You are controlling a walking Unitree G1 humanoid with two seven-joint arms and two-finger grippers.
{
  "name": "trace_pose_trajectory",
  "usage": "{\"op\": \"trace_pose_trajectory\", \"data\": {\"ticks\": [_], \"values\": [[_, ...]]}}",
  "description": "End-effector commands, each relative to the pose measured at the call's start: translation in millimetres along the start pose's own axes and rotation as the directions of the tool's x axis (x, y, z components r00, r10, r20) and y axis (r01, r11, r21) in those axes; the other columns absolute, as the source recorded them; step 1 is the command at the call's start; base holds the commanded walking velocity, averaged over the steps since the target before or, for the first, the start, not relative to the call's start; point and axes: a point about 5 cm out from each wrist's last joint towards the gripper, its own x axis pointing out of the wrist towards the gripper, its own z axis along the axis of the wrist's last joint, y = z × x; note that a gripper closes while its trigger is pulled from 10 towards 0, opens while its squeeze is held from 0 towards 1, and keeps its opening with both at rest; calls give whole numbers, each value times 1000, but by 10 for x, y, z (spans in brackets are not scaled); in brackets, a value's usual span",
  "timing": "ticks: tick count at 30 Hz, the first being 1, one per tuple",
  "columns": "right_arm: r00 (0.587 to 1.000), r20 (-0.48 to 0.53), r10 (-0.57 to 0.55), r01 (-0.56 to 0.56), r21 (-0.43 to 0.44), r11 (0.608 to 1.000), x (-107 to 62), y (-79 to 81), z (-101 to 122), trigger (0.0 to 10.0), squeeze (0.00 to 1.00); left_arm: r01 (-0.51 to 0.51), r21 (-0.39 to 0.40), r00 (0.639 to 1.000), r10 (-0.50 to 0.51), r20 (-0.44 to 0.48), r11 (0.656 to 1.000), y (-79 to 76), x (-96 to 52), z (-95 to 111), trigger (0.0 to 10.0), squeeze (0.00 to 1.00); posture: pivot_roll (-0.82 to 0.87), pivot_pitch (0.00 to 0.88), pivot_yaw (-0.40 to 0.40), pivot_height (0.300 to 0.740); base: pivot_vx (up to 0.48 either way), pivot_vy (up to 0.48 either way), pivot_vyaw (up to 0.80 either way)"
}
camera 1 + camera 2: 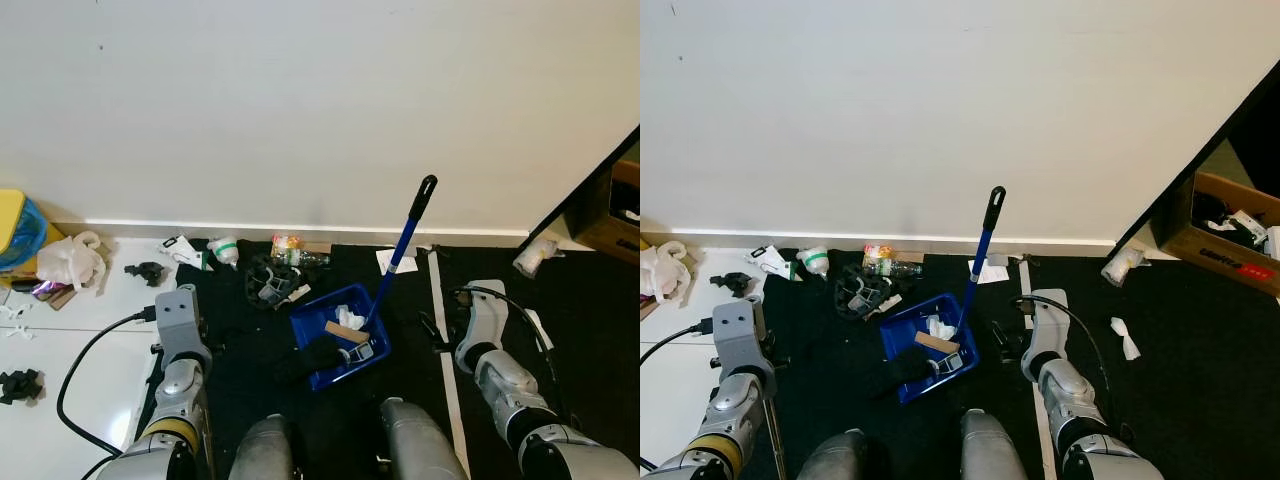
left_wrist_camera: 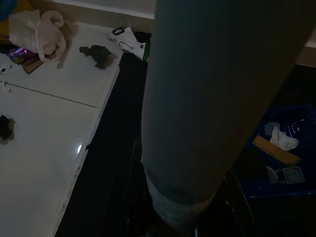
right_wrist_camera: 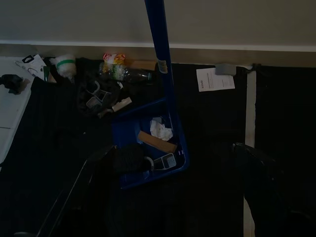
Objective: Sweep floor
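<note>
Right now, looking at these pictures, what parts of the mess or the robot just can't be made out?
- Left gripper: in the left wrist view a thick grey pole blocks its fingers, so open or shut is unknown.
- Right gripper: the right wrist view is too dark to read its fingers.
- Blue dustpan: the dark lump at its front edge is too small to identify.
- Yellow and blue object: cut off by the left eye view's edge.
</note>
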Motion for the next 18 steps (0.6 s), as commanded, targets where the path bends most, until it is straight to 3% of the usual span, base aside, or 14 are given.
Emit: {"op": "trace_pose_trajectory", "data": {"ticks": [1,18], "values": [[1000,-9,-16,16,17,1000,-11,-25,-20,10000,0,11,-53,998,-14,-60,999,-64,-48,-142,10000,0,9,89,-42,740,0,0,0],[1000,-6,-14,14,18,1000,-4,-19,-9,10000,0,10,-53,998,-13,-58,999,-60,-44,-134,10000,0,11,93,-44,740,0,0,0]]}}
